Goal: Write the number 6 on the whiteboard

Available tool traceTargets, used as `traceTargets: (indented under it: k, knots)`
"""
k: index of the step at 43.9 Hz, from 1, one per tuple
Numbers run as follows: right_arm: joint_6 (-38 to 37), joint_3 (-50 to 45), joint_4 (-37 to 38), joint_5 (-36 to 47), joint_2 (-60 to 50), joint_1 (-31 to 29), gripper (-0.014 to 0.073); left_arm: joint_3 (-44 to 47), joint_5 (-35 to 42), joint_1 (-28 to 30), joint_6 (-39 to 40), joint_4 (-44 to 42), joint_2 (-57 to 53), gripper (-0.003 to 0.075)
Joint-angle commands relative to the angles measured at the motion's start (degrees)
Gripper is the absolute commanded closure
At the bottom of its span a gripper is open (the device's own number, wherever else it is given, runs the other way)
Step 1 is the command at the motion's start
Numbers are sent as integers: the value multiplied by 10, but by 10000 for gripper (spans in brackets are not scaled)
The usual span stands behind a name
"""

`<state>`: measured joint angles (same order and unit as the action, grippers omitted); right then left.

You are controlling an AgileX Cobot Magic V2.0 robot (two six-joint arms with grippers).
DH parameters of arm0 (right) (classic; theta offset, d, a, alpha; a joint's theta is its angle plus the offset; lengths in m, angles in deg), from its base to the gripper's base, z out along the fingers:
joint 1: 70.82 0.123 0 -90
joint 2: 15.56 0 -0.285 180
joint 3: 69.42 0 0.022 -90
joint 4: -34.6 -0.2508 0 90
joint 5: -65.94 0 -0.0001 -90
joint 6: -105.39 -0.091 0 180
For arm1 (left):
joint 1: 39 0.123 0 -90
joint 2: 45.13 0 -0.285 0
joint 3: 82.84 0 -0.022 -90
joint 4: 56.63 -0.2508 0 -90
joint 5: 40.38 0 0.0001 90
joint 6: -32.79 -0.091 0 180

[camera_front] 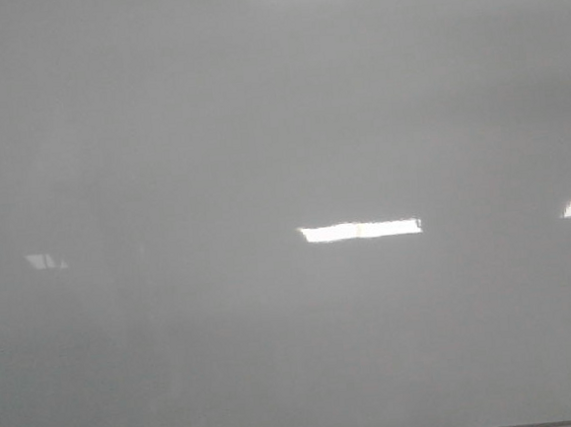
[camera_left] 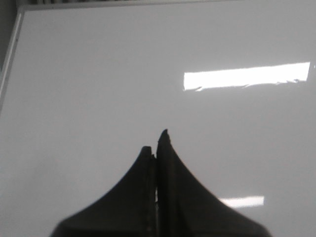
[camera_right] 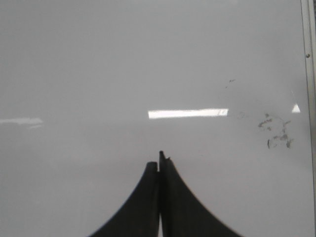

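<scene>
— Right, what do you have on the front camera?

— Only the whiteboard (camera_front: 259, 127). It fills the whole view, glossy pale grey, with bright rectangular light reflections (camera_front: 360, 230) across it and a thin dark edge along the bottom. I see neither arm in that view, and I see no marker line on the board there.

— And the left wrist?

— I see the left claw (camera_left: 157, 143) with its two dark fingers pressed together, closed on nothing, the tips pointing at the board. The whiteboard (camera_left: 98, 74) lies beyond them, bare, and its pale frame (camera_left: 11, 64) shows at one corner. One finger (camera_left: 170, 163) reaches a little further than the other.

— The right one?

— Same picture. The right claw (camera_right: 159, 160) is closed too, fingers (camera_right: 173, 197) flat against each other, nothing between them. The whiteboard (camera_right: 98, 64) spreads ahead of it, and the frame (camera_right: 309, 98) runs along one side.

— Any digit there?

— I cannot find the number 6 in any view. Near the frame in the right wrist view I see faint dark smudges (camera_right: 276, 131), scattered and broken, well apart from the claw tips. They form no shape that I can read.
</scene>
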<state>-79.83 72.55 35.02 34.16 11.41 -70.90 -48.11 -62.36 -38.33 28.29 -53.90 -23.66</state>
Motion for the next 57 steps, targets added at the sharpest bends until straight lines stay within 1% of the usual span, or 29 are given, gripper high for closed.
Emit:
traceTargets:
  k: [1,4,10,19,22,30,33,37,40,42,44,46,48,50,53,56,57]
  knots:
    - [4,60,0,-23,52,-2,662,-47,-6,-3,2,1,59,741]
    - [4,75,0,-41,76,-2,662,-50,-8,-3,2,1,89,741]
    - [4,77,0,-39,107,-2,662,-47,-15,-3,2,1,132,741]
    - [5,48,1,-17,151,-2,662,-37,-80,-3,2,24,186,741]
    - [5,35,1,-11,169,-2,662,-37,-84,-3,2,24,204,741]
    - [44,13,-4,-1,206,0,653,-37,-93,-3,2,38,251,741]
    - [58,12,-10,-3,211,2,609,-37,-97,-3,2,42,269,740]
    - [62,12,-15,-3,213,2,454,-37,-98,-3,2,42,293,731]
    - [62,12,-21,-4,213,2,258,-37,-98,-3,2,42,313,683]
    - [62,12,-24,-6,213,2,123,-37,-95,-3,2,42,323,628]
    - [62,13,-28,-10,213,2,35,-37,-87,-3,2,42,332,579]
    - [62,14,-34,-13,213,2,-22,-37,-77,-3,0,42,344,484]
    - [62,17,-36,-16,213,2,-51,-37,-66,-3,0,42,352,419]
    - [62,19,-37,-15,213,2,-54,-37,-55,-3,0,42,364,333]
    - [62,19,-36,-13,213,2,-52,-39,-42,-3,0,42,382,251]
    - [62,19,-36,-12,214,2,-51,-41,-35,-3,0,42,403,216]
    - [62,19,-36,-12,214,2,-51,-43,-33,-3,0,42,411,216]
